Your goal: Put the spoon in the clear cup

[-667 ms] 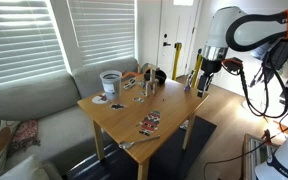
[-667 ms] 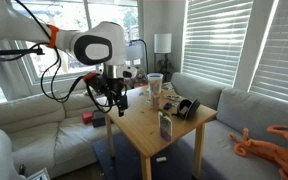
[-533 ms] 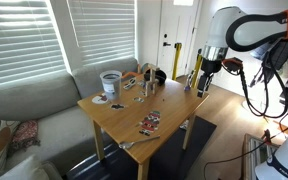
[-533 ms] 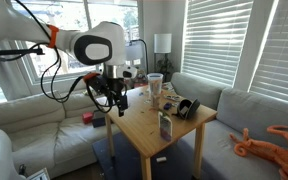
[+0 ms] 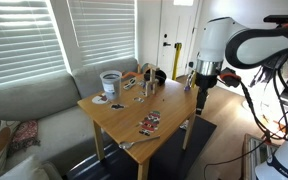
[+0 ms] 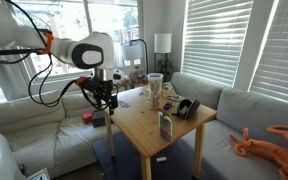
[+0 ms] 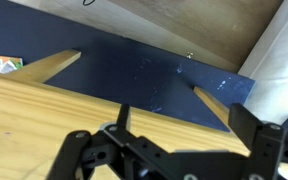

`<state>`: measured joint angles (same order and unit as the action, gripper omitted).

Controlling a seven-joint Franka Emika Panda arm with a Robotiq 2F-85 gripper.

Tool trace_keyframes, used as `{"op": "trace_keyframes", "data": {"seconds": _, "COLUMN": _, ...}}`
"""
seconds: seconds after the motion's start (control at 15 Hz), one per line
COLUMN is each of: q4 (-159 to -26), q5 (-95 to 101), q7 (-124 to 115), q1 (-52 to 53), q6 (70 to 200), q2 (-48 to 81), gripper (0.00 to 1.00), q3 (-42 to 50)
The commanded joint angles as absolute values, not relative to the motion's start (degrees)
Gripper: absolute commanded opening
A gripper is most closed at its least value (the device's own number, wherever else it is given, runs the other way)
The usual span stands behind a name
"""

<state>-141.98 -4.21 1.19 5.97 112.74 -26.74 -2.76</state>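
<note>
The clear cup [image 5: 111, 82] stands upright at the far corner of the wooden table [image 5: 174, 100]; it also shows in an exterior view [image 6: 155, 83]. The spoon lies on the table near its front edge, seen in an exterior view. My gripper [image 5: 201, 88] hangs beside the table edge opposite the cup, also seen in an exterior view [image 6: 105, 101]. In the wrist view the gripper [image 7: 189, 128] is open and empty, its fingers spread over the table's edge, with a dark rug below.
A flat red-and-black packet [image 5: 149, 123] lies near the table's front. Small slim dark items [image 5: 147, 84] and black headphones [image 6: 188, 107] stand near the cup. A grey sofa [image 5: 34, 100] wraps around the table, and the dark rug [image 7: 154, 70] lies under it.
The arm has swung lower, and the gripper has dropped a little beside the table edge. The things on the table have not moved.
</note>
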Motion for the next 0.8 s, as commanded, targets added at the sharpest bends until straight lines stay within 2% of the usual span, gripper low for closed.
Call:
{"op": "trace_keyframes", "data": {"seconds": 0.0, "q4": -141.35, "q5": -2.89, "q7": -1.14, "q1": 11.35, "q6": 119.10, "q2": -22.65, "gripper": 1.00, "q3": -11.20}}
{"op": "trace_keyframes", "data": {"seconds": 0.2, "q4": -136.43, "q5": 2.73, "q7": -0.56, "q1": 13.05, "q6": 123.67, "q2": -16.04, "gripper": 1.00, "q3": -15.81}}
{"op": "trace_keyframes", "data": {"seconds": 0.4, "q4": -133.98, "q5": 8.68, "q7": 4.51, "q1": 12.93, "q6": 132.91, "q2": -10.92, "gripper": 1.00, "q3": -15.71}}
{"op": "trace_keyframes", "data": {"seconds": 0.47, "q4": -136.99, "q5": 6.17, "q7": 0.54, "q1": 13.77, "q6": 129.18, "q2": -15.49, "gripper": 1.00, "q3": -16.03}}
{"op": "trace_keyframes", "data": {"seconds": 0.73, "q4": -134.65, "q5": 7.69, "q7": 3.79, "q1": 13.36, "q6": 132.74, "q2": -10.98, "gripper": 1.00, "q3": -15.23}}
